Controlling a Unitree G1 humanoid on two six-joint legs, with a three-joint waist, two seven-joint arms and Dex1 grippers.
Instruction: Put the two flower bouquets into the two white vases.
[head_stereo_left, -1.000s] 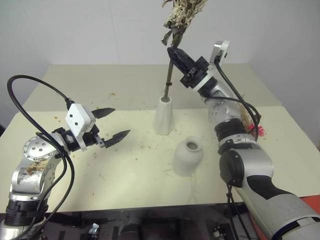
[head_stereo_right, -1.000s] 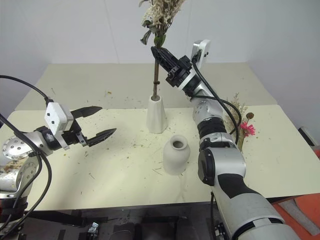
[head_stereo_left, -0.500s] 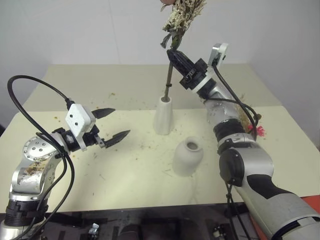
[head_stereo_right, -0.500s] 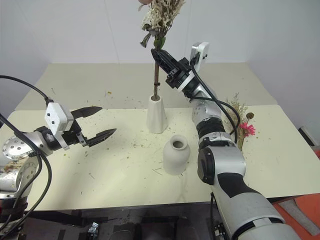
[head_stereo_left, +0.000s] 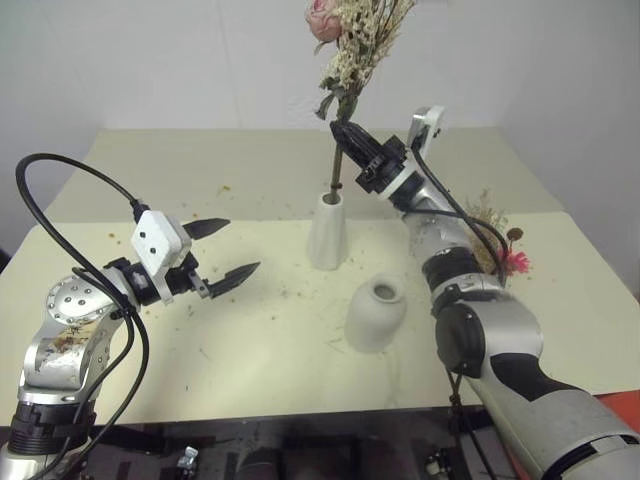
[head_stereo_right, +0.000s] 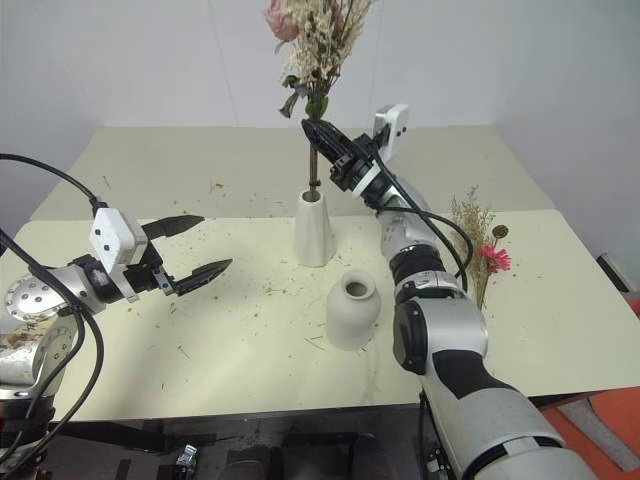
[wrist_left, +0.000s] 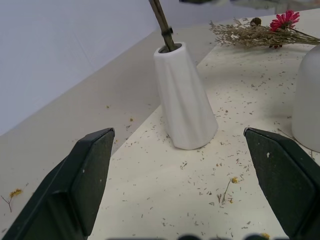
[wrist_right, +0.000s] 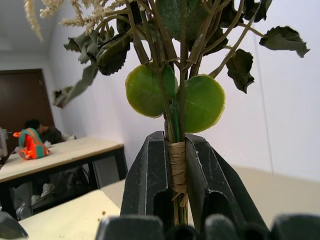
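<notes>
The tall vase stands upright near the middle of the table, and everything else sits around it. The cream bouquet has its stems down inside this vase's narrow mouth, the pink rose and pale sprigs rising well above it. The right gripper is clamped on the stems well above the vase mouth; in the right wrist view its two black fingers press from both sides on the twine-wrapped bundle below the round green leaves. The squat vase stands nearer the robot than the tall vase and a little to its right, apart from it and with nothing in it. The brown bouquet, with its bright pink flower, lies flat on the table well to the right of the tall vase. The left gripper hovers to the left of the tall vase, its fingers spread wide and holding nothing
</notes>
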